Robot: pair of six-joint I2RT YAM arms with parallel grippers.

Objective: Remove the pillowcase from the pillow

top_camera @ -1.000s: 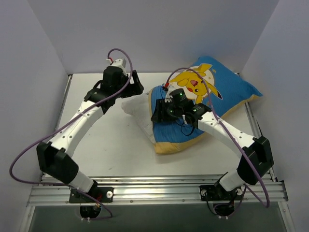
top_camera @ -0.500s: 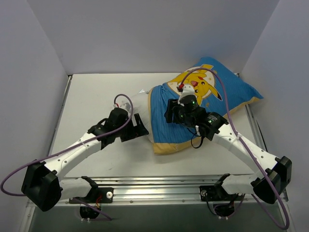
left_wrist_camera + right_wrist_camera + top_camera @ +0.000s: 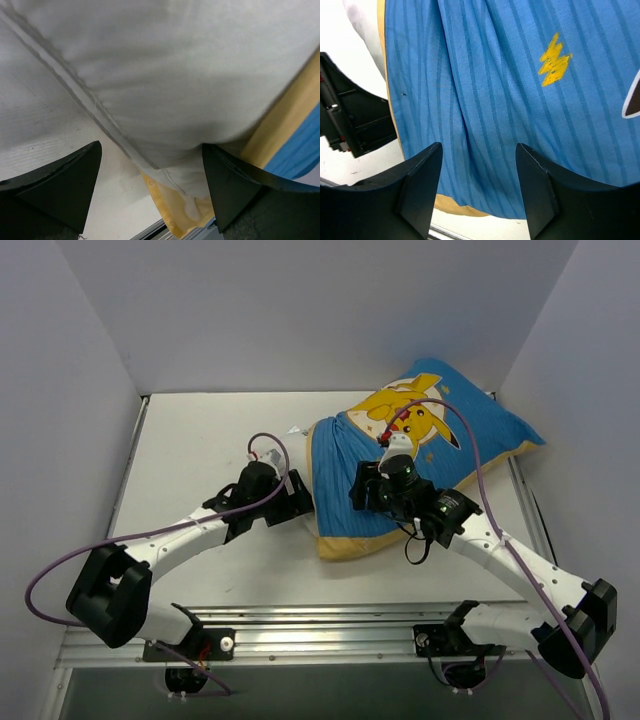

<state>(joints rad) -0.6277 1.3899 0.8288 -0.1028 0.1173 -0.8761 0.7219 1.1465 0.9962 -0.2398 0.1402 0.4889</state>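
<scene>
The blue striped pillowcase [image 3: 470,430] with its yellow character print lies at the back right. The white pillow [image 3: 297,455] sticks out of its left, open end. My left gripper [image 3: 298,502] is open at the pillow's near-left edge. In the left wrist view the pillow [image 3: 165,75] with its seam fills the frame between my open fingers [image 3: 65,185], and yellow lining [image 3: 170,210] shows below it. My right gripper [image 3: 366,488] is open just over the pillowcase [image 3: 485,90], with nothing between its fingers [image 3: 420,185].
The white table [image 3: 200,440] is walled at the back and on both sides. A metal rail [image 3: 320,630] runs along the near edge. Both arms' purple cables loop above the table. In the right wrist view my left gripper [image 3: 355,125] is close beside the pillowcase's yellow-trimmed edge.
My left arm has swung from the back of the table down to the pillow's near-left edge. My right gripper has moved a little right and nearer over the pillowcase.
</scene>
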